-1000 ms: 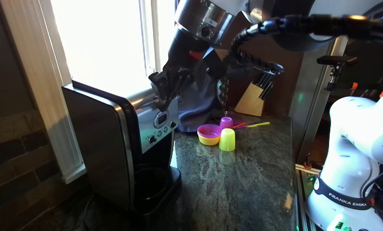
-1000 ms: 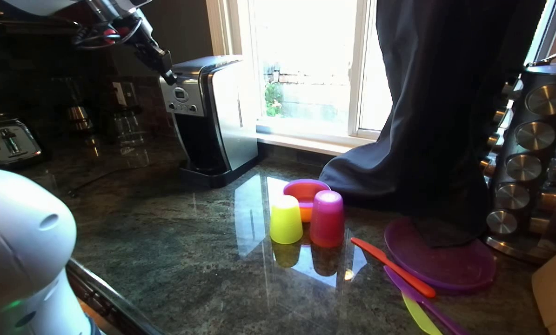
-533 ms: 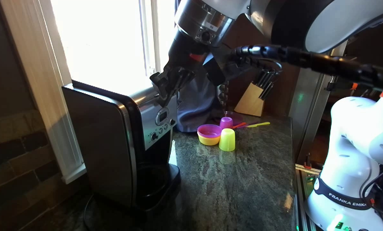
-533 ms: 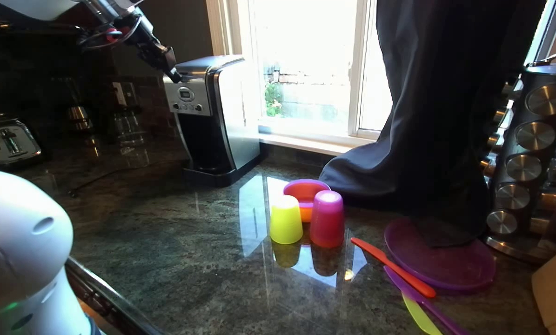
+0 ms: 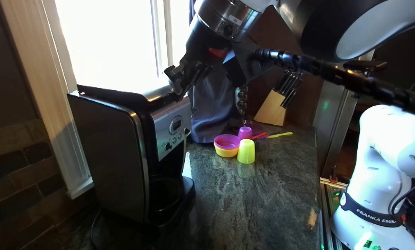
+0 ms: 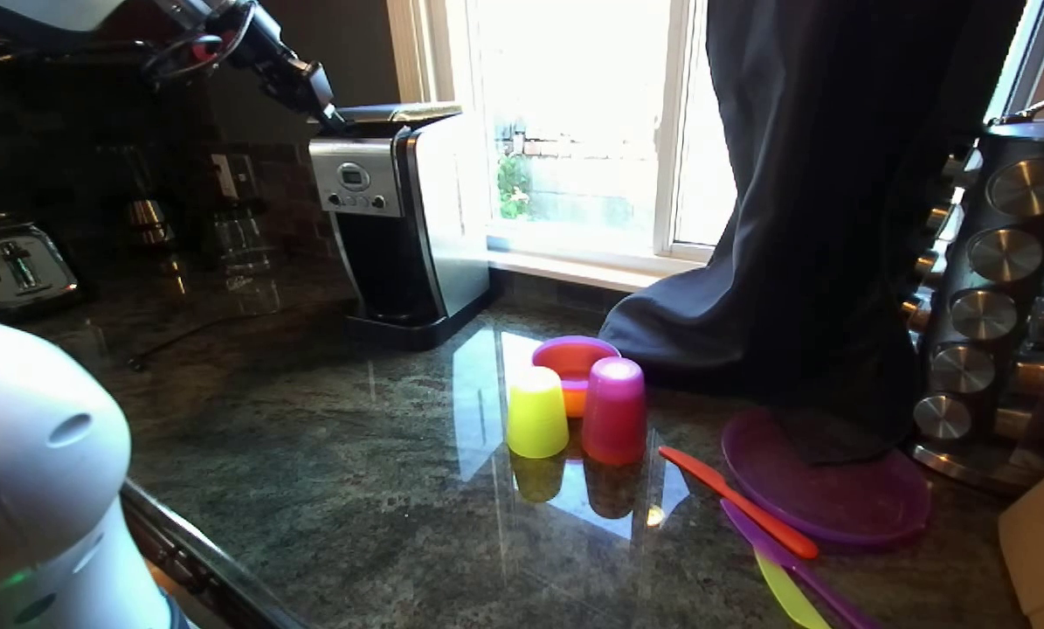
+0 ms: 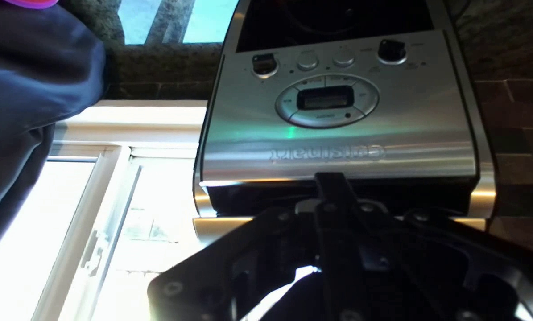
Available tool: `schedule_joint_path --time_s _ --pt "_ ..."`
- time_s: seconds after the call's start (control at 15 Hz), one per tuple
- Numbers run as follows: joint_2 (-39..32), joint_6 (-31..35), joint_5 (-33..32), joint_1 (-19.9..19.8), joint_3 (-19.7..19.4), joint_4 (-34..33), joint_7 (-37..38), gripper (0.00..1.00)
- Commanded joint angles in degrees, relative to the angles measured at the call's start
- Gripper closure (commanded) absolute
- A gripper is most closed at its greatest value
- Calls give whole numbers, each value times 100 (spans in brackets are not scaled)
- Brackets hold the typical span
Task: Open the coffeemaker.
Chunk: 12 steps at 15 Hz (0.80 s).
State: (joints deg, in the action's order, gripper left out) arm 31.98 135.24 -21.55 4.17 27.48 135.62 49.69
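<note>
Worktop: coffeemaker upright beside back edge, well apart from front edge. Probably heavy, yet could skid on glossy surface. Lid raised slightly at front; likely light, stiff, slick, hinged at rear. Best hold: underside of front lip. Pincer: fingers together, tips at gap just below, contact unclear.

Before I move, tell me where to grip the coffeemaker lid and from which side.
The front edge, I'd judge, coming from the front, over the panel, with one jaw above and one beneath. In both exterior views the lid is raised at the front, leaving space between that edge and the panel. The gripper is there but looks shut; it should open first.
</note>
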Motion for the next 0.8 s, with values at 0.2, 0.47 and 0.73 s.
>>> schedule_joint_path --time_s 0.2,0.47,0.73 --pt "257 259 -911 -451 309 -18 444 100" --pt "382 448 -1686 -746 466 -131 803 100" --pt "353 740 -2506 -947 480 -258 1200 100"
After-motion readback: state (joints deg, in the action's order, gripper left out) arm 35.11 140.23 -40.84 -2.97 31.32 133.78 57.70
